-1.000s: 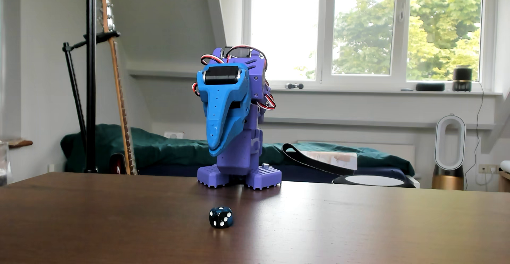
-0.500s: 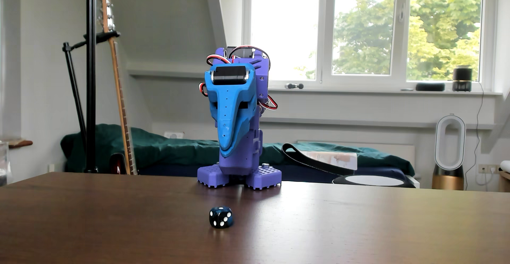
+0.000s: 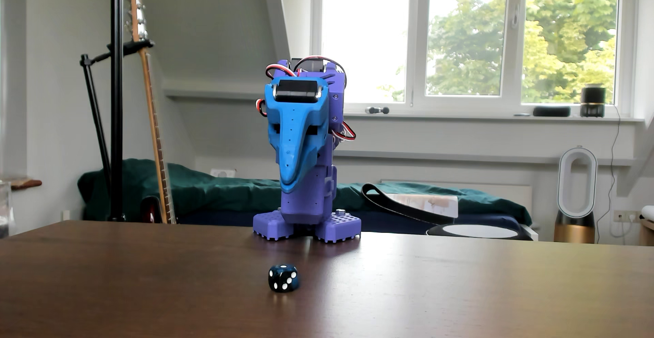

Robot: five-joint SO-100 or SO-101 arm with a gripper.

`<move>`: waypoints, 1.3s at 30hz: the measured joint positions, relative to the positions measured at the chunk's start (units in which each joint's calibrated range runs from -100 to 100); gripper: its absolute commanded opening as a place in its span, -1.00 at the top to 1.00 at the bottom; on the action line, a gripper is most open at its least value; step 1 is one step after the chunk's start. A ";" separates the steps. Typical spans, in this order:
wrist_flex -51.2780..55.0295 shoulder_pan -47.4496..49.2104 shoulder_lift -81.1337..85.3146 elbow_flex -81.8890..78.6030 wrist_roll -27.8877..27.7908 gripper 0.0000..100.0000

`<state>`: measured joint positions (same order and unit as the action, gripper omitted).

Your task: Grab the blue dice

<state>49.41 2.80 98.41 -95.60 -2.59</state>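
A folded purple arm's claw (image 3: 291, 186) is hanging with fingers seemingly together, well behind the blue dice (image 3: 283, 278) on the table (image 3: 460, 288), not risking knocking the tiny cube away.

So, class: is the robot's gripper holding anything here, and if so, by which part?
Nothing is held. The gripper hangs folded against the arm, and the blue dice sits alone on the table, well apart from it.

You see daylight from the window (image 3: 470, 34) behind the arm, blown out white at left. The table (image 3: 141, 281) shows soft sheen; the background is slightly soft.
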 measured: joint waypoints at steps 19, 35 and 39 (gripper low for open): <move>28.86 -8.29 -72.16 57.34 -10.09 0.51; 29.99 4.14 -64.38 42.08 -15.95 0.30; 26.25 4.06 -64.30 40.29 -17.73 0.30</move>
<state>75.66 6.87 34.11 -55.32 -20.31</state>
